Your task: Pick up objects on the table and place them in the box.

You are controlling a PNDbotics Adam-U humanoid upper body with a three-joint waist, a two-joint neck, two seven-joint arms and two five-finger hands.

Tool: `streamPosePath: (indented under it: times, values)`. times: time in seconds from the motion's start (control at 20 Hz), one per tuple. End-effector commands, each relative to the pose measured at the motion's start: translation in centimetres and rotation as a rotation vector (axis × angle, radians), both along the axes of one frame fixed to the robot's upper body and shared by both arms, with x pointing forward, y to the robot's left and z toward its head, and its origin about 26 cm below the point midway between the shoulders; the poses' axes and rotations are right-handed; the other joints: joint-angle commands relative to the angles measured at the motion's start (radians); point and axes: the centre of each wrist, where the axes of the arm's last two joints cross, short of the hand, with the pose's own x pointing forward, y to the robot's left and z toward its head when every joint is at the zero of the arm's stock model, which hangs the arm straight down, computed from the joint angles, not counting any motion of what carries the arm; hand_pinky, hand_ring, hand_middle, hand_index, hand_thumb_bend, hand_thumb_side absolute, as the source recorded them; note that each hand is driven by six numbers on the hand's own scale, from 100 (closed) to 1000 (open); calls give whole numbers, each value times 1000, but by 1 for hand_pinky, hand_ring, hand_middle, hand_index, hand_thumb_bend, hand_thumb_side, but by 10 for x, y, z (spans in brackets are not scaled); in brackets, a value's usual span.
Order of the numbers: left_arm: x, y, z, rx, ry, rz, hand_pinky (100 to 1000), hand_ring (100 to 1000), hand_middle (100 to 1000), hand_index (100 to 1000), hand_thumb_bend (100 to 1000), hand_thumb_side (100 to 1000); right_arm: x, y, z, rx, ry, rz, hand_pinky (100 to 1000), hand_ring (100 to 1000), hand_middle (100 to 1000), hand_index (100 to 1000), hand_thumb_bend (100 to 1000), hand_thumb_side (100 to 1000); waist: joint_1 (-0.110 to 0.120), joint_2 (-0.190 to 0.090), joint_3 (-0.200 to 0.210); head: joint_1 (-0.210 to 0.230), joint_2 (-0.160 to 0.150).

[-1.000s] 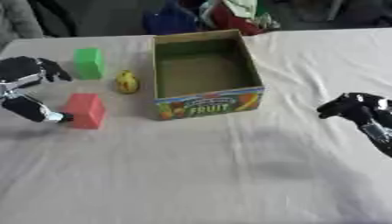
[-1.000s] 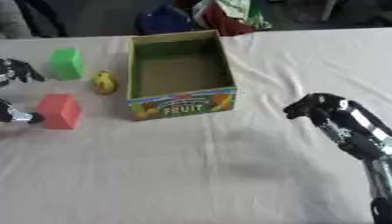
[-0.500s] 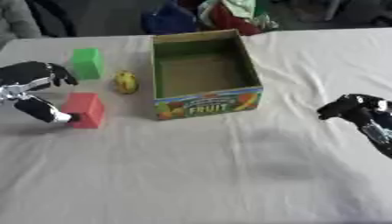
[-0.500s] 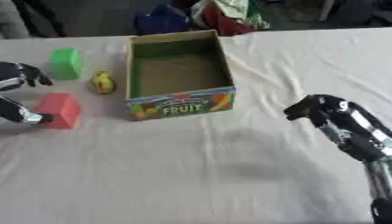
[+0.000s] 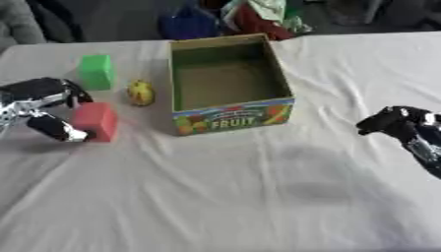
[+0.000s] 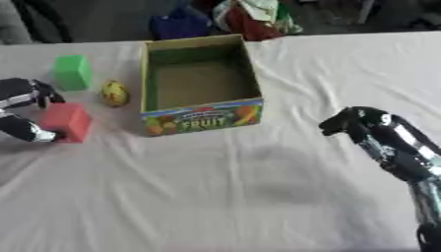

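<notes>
Left hand (image 5: 43, 106) fingers bracketing red block (image 5: 96, 121), closure on it unclear. Block looks light, rigid; take opposite flat faces. Right hand (image 6: 366, 129) curled, empty.

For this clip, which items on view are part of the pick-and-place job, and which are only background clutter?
Part of the job:
- red block, by the left hand
- green block
- small yellow fruit-like thing
- open fruit box, nothing seen inside
- right hand, idle

Just lying about:
- heap of coloured bags and cloth beyond the table's far edge
</notes>
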Motion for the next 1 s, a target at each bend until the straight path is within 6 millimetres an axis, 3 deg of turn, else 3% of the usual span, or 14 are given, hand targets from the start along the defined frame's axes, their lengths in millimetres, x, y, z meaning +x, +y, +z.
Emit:
streamPosePath:
  times: [0.05,0.2,0.55,1.0]
  values:
    - [1,4,13,12,-31,1,667,576,584,777,454,497,1,-3,9,-20,-25,-1,729,745,592,662,100,564,-1,-15,-1,0,3]
    - [0,2,20,-11,-70,-9,648,547,531,735,385,443,1,-3,9,-20,-24,-2,729,745,592,662,100,564,-1,-15,0,-1,3]
    - [-5,-9,53,-72,-172,-60,645,541,518,729,325,414,1,-4,8,-20,-24,-5,729,745,592,662,100,562,-2,-18,3,-2,3]
    - [0,-49,100,-112,-294,-193,643,538,517,734,323,381,1,-3,7,-23,-19,3,729,744,592,662,100,561,-1,-24,1,0,5]
